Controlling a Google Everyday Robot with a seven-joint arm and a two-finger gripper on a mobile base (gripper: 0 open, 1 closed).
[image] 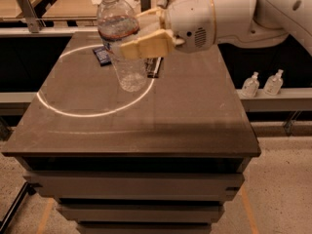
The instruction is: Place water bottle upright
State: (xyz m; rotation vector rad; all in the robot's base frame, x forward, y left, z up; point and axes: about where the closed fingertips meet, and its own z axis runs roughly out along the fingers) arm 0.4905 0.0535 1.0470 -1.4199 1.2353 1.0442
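The water bottle (pixel 122 38) is clear ribbed plastic with a white cap on top and a banded label near its shoulder. It is nearly upright, tilted slightly, with its base well above the dark table top (pixel 185 116). My gripper (pixel 139 33) reaches in from the right and is shut on the bottle's middle, one tan finger (pixel 146 45) in front of it and the other behind.
A flat dark blue packet (pixel 102 55) lies on the table behind the bottle. A white ring of light (pixel 63 112) marks the table's left half. Two small pump-top bottles (pixel 263 83) stand on a low shelf to the right. Wooden benches lie behind.
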